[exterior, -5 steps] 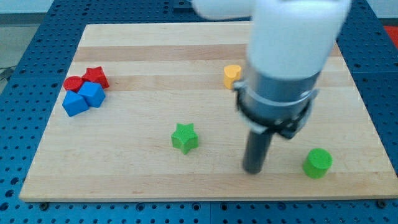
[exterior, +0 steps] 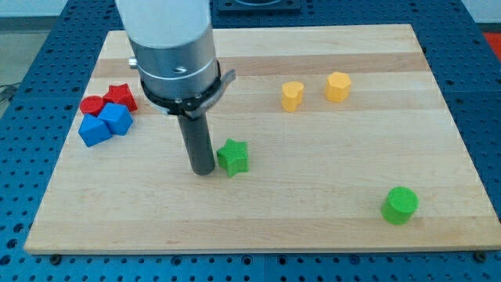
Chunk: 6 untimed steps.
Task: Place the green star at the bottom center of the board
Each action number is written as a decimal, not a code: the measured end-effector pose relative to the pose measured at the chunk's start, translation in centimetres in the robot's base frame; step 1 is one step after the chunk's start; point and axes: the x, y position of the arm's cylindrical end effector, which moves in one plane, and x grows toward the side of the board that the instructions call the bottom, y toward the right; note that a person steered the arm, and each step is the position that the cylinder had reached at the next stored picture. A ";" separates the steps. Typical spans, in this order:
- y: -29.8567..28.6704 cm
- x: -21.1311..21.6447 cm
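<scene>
The green star (exterior: 233,157) lies on the wooden board (exterior: 313,204), a little left of the middle and above the bottom edge. My tip (exterior: 203,170) rests on the board right at the star's left side, touching or almost touching it. The rod rises from there to the arm's grey and white body at the view's top left.
Two red blocks (exterior: 109,100) and two blue blocks (exterior: 106,124) cluster at the left edge. A yellow heart-shaped block (exterior: 292,95) and a yellow hexagon (exterior: 337,86) sit at the upper right. A green cylinder (exterior: 400,204) stands at the bottom right.
My tip has swept from right of the green star to its left side. The star sits slightly higher than before. The yellow hexagon, earlier hidden by the arm, now shows.
</scene>
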 end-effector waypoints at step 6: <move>7.3 6.0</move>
